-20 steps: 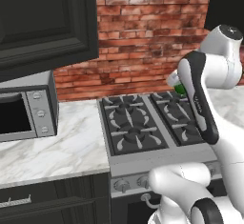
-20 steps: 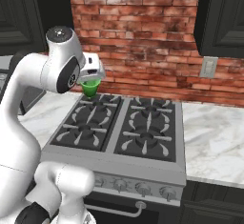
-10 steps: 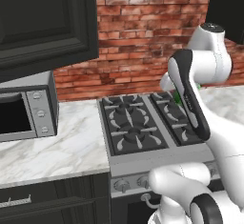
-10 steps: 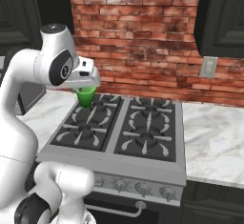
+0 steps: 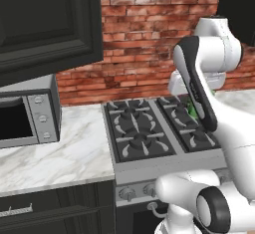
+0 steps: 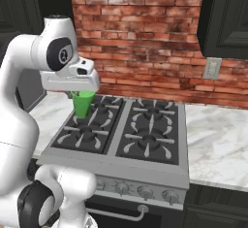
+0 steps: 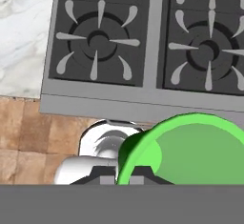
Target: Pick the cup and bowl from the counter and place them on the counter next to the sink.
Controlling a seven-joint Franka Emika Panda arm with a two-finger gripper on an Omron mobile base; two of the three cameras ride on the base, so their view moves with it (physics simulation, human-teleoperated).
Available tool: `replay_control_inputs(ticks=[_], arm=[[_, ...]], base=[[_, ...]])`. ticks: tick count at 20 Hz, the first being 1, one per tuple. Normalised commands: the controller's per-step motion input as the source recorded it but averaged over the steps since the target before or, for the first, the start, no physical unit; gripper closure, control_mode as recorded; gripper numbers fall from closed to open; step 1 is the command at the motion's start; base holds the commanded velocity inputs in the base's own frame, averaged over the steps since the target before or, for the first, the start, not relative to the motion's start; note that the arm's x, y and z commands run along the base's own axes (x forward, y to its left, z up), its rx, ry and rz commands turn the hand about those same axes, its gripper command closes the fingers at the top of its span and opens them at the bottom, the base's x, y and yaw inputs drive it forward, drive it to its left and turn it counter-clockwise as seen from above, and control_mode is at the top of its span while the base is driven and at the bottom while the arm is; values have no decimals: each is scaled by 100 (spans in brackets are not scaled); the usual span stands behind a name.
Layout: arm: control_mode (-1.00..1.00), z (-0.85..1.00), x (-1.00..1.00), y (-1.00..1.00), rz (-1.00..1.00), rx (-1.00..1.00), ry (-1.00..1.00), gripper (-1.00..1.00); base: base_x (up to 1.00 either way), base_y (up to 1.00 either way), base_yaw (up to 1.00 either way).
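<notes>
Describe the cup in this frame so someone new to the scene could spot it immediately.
Find the black gas stove under the red brick wall. Above its left burners hangs the white arm's gripper, shut on the cup. It is a bright green tapered tumbler, the one vivid colour among black, white and brick.

Green cup [image 6: 83, 103] top hidden under the hand, cut off in hand view, microwave [image 5: 25, 118] cropped left

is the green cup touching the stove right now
Apart. The right base view shows the green cup hanging under the gripper, clear of the stove grates.
</notes>
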Motion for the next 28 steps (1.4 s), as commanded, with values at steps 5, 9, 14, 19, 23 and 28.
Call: replay_control_inputs(ticks=[5,9,14,19,23,28], arm=[[-100,-22,-37,0,-10,0,-12,100],[-100,-42,-54,0,-5,0,-14,100],[-100,-26,-28,0,-4,0,-8,100],[-100,0,0,0,0,0,0,100],[-100,0,0,0,0,0,0,100],[100,0,0,0,0,0,0,100]], base=[[0,0,0],[0,0,0],[0,0,0],[0,0,0],[0,0,0],[0,0,0]])
